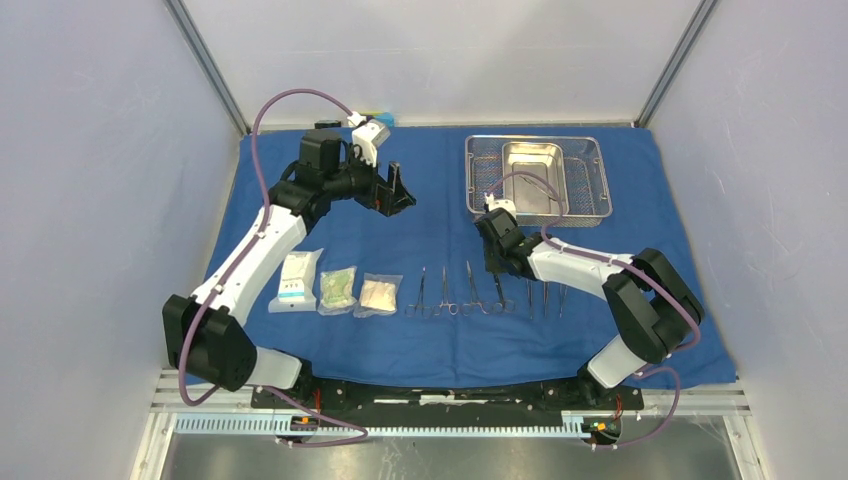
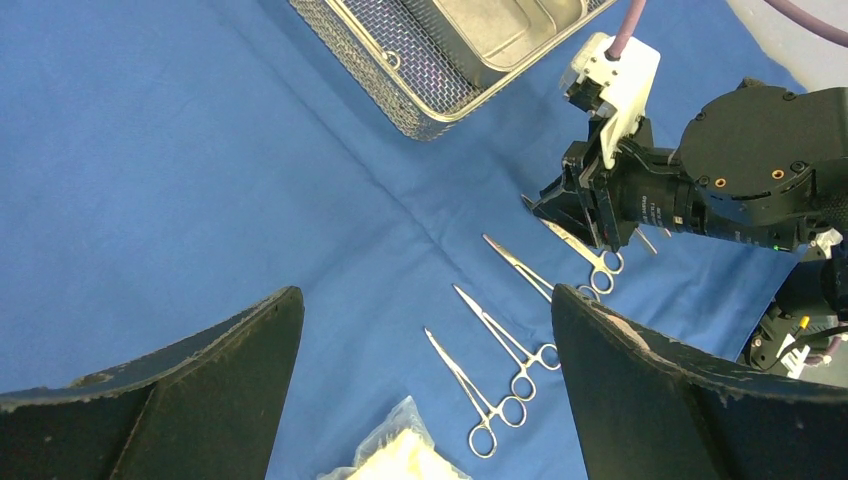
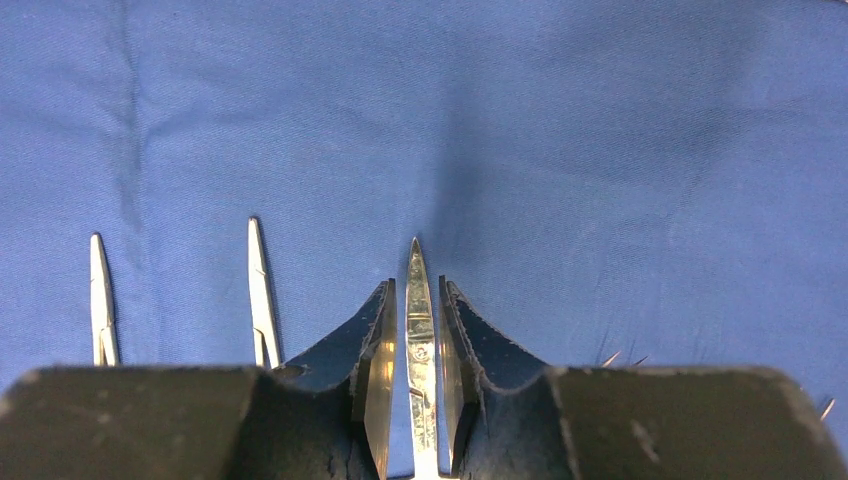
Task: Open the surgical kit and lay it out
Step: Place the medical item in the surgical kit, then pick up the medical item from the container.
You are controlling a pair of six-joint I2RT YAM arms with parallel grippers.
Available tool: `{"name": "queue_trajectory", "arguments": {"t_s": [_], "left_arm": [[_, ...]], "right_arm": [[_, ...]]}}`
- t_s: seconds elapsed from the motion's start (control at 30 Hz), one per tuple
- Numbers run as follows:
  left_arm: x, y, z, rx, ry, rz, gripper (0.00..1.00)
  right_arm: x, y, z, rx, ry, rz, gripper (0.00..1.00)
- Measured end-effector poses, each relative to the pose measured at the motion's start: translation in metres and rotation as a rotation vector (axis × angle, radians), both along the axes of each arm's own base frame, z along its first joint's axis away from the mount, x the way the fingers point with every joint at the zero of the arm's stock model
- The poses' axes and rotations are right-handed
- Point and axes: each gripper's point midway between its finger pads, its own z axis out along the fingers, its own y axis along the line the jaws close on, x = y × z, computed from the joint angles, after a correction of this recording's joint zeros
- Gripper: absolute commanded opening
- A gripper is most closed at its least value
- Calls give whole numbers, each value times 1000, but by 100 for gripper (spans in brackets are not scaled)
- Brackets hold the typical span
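The blue cloth (image 1: 440,210) lies spread flat over the table. The steel mesh tray (image 1: 592,178) with its inner pan (image 1: 530,168) stands at the back right. Several slim metal instruments (image 1: 445,295) lie in a row near the front, and three clear packets (image 1: 298,280) (image 1: 338,290) (image 1: 379,295) lie to their left. My right gripper (image 3: 418,290) is down on the row. Its jaws stand slightly apart around one instrument (image 3: 420,330), with blue cloth showing on both sides of it. My left gripper (image 2: 425,300) hovers wide open and empty above the cloth.
Two more instrument tips (image 3: 258,290) (image 3: 98,290) lie just left of the right fingers. The tray's corner (image 2: 400,90) is left of the right wrist in the left wrist view. Grey walls close in the back and both sides.
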Motion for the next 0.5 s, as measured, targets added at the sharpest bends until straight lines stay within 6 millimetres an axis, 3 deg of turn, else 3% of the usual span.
{"name": "queue_trajectory", "arguments": {"t_s": [0.5], "left_arm": [[-4, 1, 2, -4, -10, 0, 100]], "right_arm": [[4, -2, 9, -25, -36, 44, 28]]}}
